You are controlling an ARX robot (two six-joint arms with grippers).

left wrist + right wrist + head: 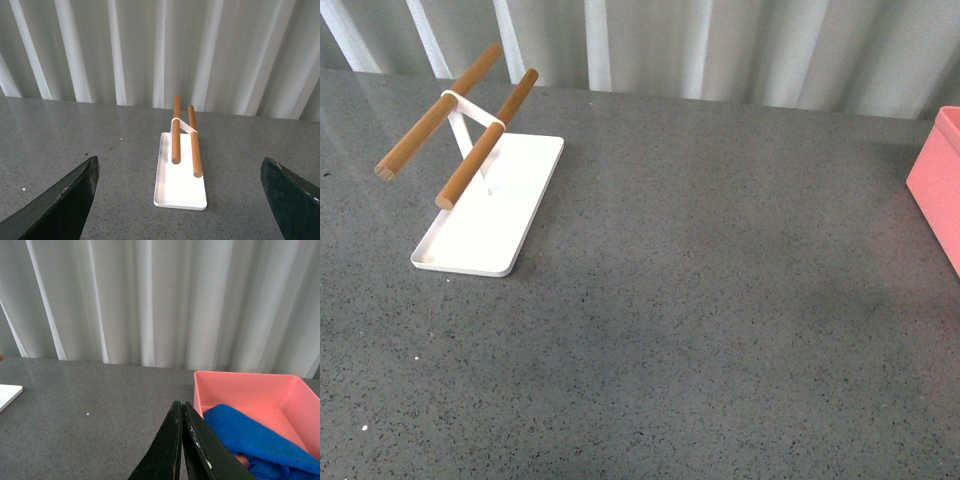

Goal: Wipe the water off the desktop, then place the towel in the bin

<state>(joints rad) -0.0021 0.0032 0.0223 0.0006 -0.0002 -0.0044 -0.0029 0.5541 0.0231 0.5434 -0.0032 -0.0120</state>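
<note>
1. Right wrist view showed the towel (260,440) lying inside the bin (280,390), just beyond and beside the right claw (182,440), whose fingers were pressed together on nothing.
2. The towel's visible fold ran diagonally across the bin floor, from near the claw toward the near right corner; its full length was cut off.
3. The left claw (180,200) was spread wide and empty over the table (700,300), facing the white tray (180,185).
4. The right arm was nearer the bin; the task looked essentially complete.
</note>
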